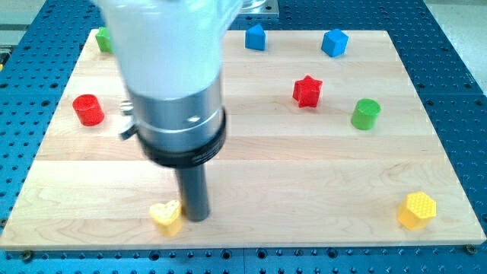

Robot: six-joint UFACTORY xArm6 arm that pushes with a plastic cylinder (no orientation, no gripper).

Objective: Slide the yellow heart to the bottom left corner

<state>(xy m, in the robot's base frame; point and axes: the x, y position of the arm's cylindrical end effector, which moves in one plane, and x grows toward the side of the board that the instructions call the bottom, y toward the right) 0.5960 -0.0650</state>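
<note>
The yellow heart (167,217) lies near the view's bottom edge of the wooden board (304,175), left of centre. My tip (196,218) stands right against the heart's right side, touching or nearly touching it. The arm's white and grey body rises above it and hides part of the board's upper left.
A red cylinder (88,109) at the left. A green block (103,39) at the top left, partly hidden by the arm. A blue block (256,36) and a blue cube (334,43) at the top. A red star (307,91), a green cylinder (366,114), a yellow hexagon (417,210) at the bottom right.
</note>
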